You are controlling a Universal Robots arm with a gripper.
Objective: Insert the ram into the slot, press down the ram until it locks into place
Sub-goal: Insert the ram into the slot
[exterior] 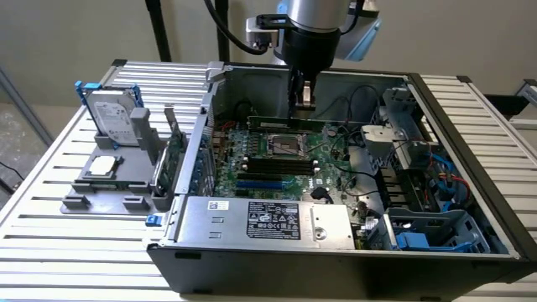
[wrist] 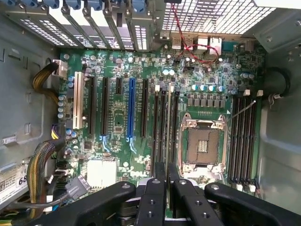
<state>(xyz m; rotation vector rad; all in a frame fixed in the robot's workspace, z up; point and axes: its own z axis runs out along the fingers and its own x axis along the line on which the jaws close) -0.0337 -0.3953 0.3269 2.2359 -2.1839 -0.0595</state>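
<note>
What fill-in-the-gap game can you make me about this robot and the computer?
The hand holds a long green ____. The motherboard has one long card slot coloured bright ____. The hard drive stands outside the computer case, on the exterior view's ____.
Missing words: ram; blue; left.

Arm (exterior: 312, 19): silver wrist tube, black collar, blue cap (exterior: 366, 34) at 3 o'clock, black cable (exterior: 225, 25) at 9. Gripper (wrist: 166, 172): black, screw-studded fingers (wrist: 154, 197).
</note>
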